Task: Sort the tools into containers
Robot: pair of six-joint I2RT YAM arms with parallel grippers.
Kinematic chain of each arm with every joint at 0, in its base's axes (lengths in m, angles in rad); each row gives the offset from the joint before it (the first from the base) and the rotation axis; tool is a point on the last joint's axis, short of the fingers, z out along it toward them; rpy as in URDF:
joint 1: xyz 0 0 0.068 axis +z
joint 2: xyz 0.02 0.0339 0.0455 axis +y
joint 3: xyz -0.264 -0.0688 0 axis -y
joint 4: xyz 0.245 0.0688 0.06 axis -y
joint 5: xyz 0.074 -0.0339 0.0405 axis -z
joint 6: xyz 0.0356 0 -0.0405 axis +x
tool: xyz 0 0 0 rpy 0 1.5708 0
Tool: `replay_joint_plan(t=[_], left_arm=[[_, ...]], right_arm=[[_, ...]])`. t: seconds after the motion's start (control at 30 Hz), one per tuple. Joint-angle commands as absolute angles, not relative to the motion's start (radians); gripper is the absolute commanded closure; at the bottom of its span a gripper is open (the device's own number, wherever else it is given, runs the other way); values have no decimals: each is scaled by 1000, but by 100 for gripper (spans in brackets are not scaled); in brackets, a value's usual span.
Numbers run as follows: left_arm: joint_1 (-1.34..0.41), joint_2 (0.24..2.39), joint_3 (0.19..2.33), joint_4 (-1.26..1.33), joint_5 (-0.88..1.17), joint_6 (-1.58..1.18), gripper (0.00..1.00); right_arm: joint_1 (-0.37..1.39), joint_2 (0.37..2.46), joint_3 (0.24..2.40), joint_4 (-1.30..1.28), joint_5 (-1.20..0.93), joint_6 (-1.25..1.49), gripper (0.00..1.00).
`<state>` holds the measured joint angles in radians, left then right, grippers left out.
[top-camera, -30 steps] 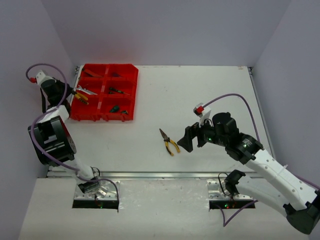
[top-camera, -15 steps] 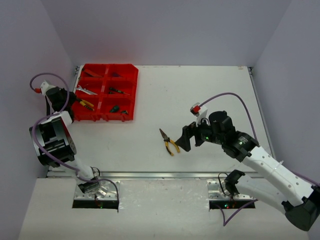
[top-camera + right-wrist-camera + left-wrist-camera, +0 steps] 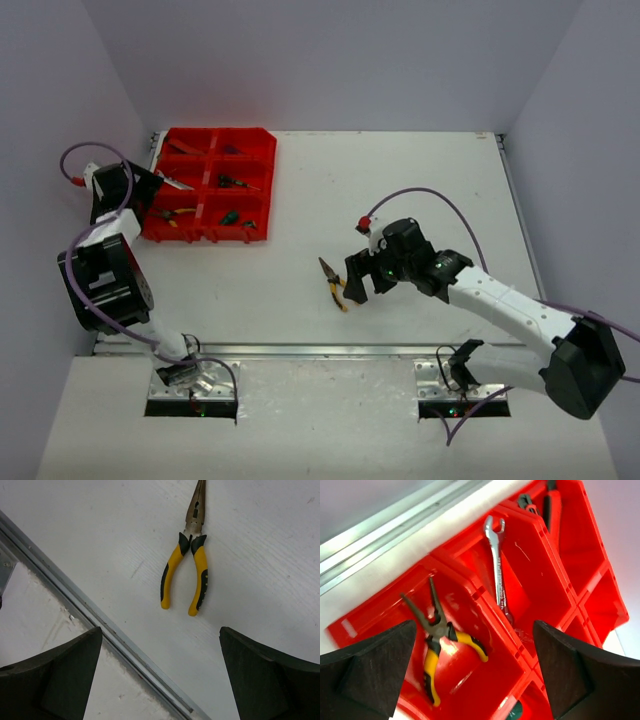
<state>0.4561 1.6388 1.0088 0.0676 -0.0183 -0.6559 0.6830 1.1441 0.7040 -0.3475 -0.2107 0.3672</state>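
Here, pliers (image 3: 192, 536) lie just ahead of right hand (image 3: 159, 645) (spread wide).

Tray: we are seeing a red organiser tray (image 3: 215, 237) sitting at the far left of the white table (image 3: 420, 170), two columns by three rows.
Contents: we are making out a silver wrench (image 3: 176, 183) middle-left, yellow-handled pliers (image 3: 176, 213) near-left and a green-handled screwdriver (image 3: 236, 182) middle-right; the other tools are showing too small to name.
Loose pliers (image 3: 333, 283): lying mid-table, well apart from the tray.
Left gripper (image 3: 150, 188): hanging over the tray's left column, beside the wrench.
Right gripper (image 3: 362, 284): hovering just right of the loose pliers, gripping nothing.
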Motion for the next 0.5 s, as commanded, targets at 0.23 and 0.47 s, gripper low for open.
replay_joint_plan(t=[0.23, 0.47], left_arm=[[433, 1193, 1184, -347, -159, -768, 0], [278, 891, 895, -199, 187, -739, 0]], right_arm=[[700, 1434, 897, -472, -56, 261, 4], [772, 1606, 994, -528, 69, 227, 40]])
